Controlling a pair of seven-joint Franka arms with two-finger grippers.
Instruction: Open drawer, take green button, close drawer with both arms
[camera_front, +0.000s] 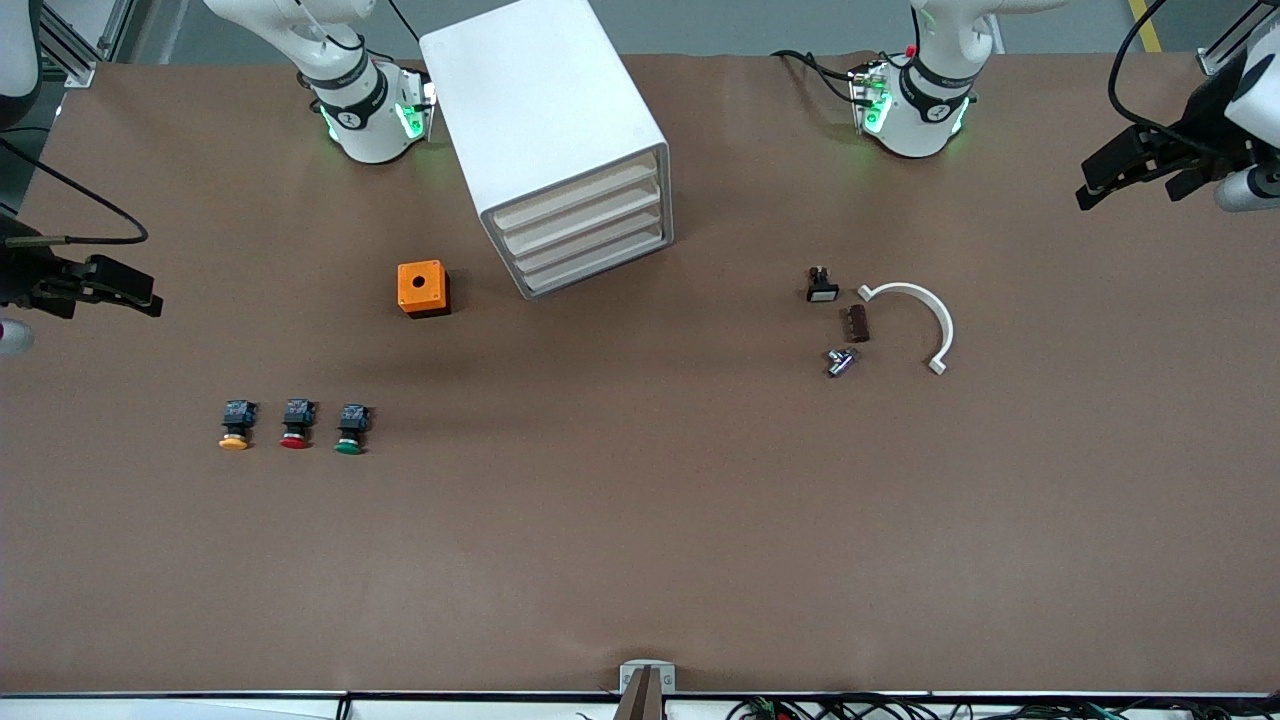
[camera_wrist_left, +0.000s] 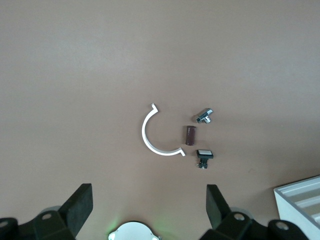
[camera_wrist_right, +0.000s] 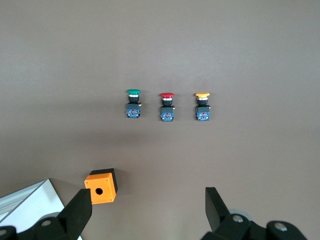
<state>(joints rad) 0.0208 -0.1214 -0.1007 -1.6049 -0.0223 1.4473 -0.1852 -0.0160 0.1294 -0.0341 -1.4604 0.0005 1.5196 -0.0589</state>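
Both claws gape wide, empty: left claw (camera_front: 1140, 172) and right claw (camera_front: 100, 285) over worktop (camera_front: 640, 520) ends; drawer (camera_front: 580, 226) shut, green button (camera_front: 351, 428) untouched.

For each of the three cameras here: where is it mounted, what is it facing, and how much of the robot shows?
Front view: high across the table, facing both arm bases; shows the cabinet, the left claw and the right claw.
Left wrist view: on the left arm, looking down past its open claw at the white curved piece.
Right wrist view: on the right arm, looking down past its open claw at the green button.
Shared: front and right wrist views both show the orange box.
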